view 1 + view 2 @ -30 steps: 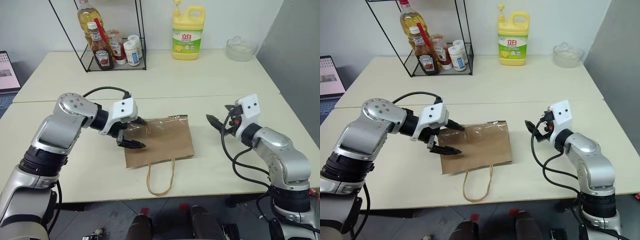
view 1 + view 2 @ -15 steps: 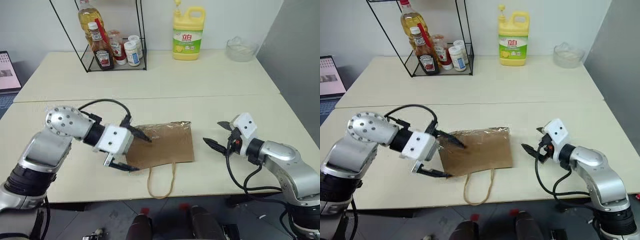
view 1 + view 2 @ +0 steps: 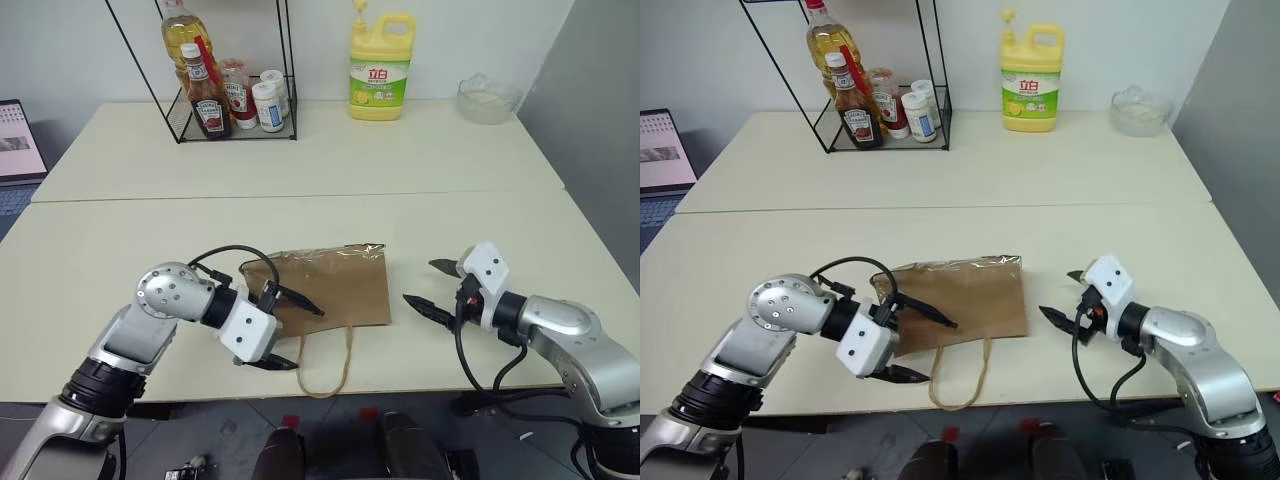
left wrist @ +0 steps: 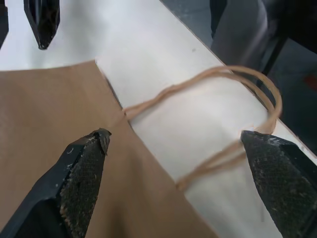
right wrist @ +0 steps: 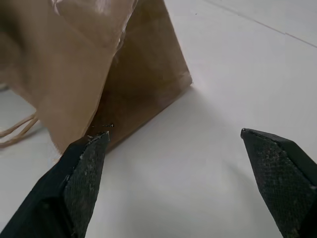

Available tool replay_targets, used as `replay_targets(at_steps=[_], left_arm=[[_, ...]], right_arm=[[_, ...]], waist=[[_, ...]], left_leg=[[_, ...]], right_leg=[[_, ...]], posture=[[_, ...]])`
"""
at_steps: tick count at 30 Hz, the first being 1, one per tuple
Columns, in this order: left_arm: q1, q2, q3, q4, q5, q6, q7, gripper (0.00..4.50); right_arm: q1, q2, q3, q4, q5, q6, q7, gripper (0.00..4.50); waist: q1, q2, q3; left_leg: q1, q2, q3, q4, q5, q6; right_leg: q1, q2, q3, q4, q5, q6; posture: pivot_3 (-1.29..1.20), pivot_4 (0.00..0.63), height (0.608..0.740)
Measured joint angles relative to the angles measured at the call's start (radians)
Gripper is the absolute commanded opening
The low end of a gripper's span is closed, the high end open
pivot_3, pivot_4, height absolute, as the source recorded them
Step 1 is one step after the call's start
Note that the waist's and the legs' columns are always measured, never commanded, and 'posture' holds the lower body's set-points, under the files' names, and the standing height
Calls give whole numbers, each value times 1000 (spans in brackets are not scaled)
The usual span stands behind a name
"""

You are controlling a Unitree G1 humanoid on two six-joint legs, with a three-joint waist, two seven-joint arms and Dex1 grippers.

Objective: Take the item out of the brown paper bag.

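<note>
Left wrist view: left gripper (image 4: 173,163) gapes wide over the bag's (image 3: 335,290) near edge, one finger above the paper, the other by the handle (image 4: 213,119), likely lining up to pin or lift the mouth. Right gripper (image 3: 432,288), also spread and empty, waits just right of the bag (probably to steady it). Bottle unseen, presumably inside.

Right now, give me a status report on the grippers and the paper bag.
Left gripper open at the brown paper bag handle end. Right gripper open, beside the bag, apart. Bag flat on table; item unseen. Nothing in the way.
</note>
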Motion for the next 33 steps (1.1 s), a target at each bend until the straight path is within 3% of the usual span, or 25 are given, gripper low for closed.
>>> replay_targets(at_steps=[11,20,33], left_arm=[[-6,-8,-26,62,30,-59,39,4500],[-47,92,4,87,-39,-69,-17,4500],[0,-3,-31,88,24,-112,64,4500]], right_arm=[[46,-23,-31,1,0,-37,4,4474],[61,-21,-27,1,0,-63,7,4474],[94,-33,-27,-5,5,-65,23,4474]], waist=[[1,0,0],[-1,0,0],[1,0,0]], left_leg=[[1,0,0,0,0,0],[1,0,0,0,0,0],[2,0,0,0,0,0]], right_leg=[[0,0,0,0,0,0],[1,0,0,0,0,0],[1,0,0,1,0,0]], posture=[[0,150,740],[0,150,740],[0,150,740]])
